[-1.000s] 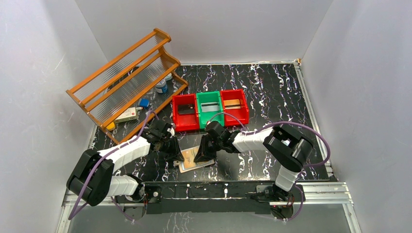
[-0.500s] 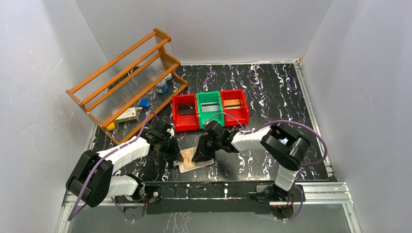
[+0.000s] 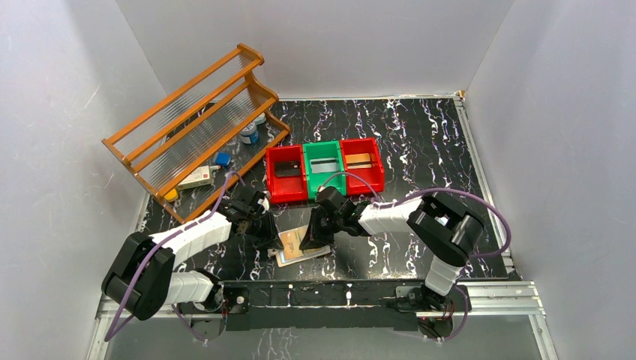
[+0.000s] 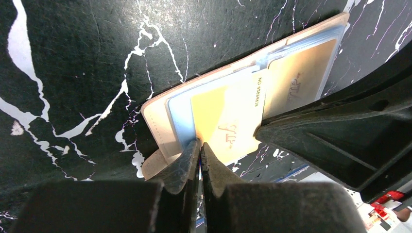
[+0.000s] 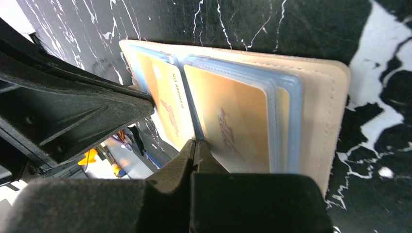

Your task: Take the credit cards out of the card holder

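Seeing the card holder (image 3: 301, 246) open flat on the table (image 3: 420, 135) between both arms. We have the left gripper (image 4: 200, 145) closed at the orange-gold card (image 4: 228, 121) edge, card running lengthwise away from it; right gripper (image 5: 197, 144) closed at the sleeve fold (image 5: 188, 97), pinch unclear

The top view is bright and even, lit softly from above, with faint shadows on the table (image 3: 420, 127). The wrist views are dimmer. The holder (image 4: 154, 121) is sharp, the near fingers (image 4: 180, 167) are dark and blurred, and the sleeves (image 5: 291, 111) shine faintly.
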Robot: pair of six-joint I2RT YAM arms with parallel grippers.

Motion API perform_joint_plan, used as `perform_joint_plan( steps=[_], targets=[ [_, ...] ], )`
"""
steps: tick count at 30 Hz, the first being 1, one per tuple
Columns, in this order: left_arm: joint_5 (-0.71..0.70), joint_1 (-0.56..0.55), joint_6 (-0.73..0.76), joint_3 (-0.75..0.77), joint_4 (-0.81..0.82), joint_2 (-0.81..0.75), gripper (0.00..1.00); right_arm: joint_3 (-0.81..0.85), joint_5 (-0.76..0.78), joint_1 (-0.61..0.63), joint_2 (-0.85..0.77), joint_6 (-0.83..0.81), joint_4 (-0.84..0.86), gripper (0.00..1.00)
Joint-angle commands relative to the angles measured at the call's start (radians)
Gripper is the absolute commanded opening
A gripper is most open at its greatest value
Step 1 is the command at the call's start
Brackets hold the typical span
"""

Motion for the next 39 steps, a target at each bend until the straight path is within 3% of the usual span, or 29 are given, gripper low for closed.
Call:
perform_joint_plan(
  steps=[1, 10, 19, 22, 30, 39],
  targets=[
    [0.001, -0.006, 0.002, -0.020, -0.031, -0.027, 0.04, -0.015, 0.079, -0.009, -0.065, -0.017, -0.031, 0.02],
    [0.011, -0.008, 0.013, -0.013, -0.032, -0.020, 0.06, -0.028, 0.069, -0.017, -0.069, -0.007, -0.009, 0.03],
    [0.024, -0.008, 0.020, -0.011, -0.029, -0.010, 0.05, -0.024, 0.017, -0.015, -0.021, 0.012, 0.041, 0.33],
    [0.025, -0.007, 0.019, -0.010, -0.027, -0.005, 0.05, -0.021, 0.005, -0.014, -0.010, 0.012, 0.051, 0.34],
    [0.030, -0.007, 0.019, -0.013, -0.021, -0.002, 0.03, -0.030, -0.063, -0.014, 0.035, 0.035, 0.160, 0.31],
    [0.031, -0.009, 0.014, -0.014, -0.018, -0.008, 0.02, -0.038, -0.070, -0.015, 0.041, 0.064, 0.206, 0.06]
  ],
)
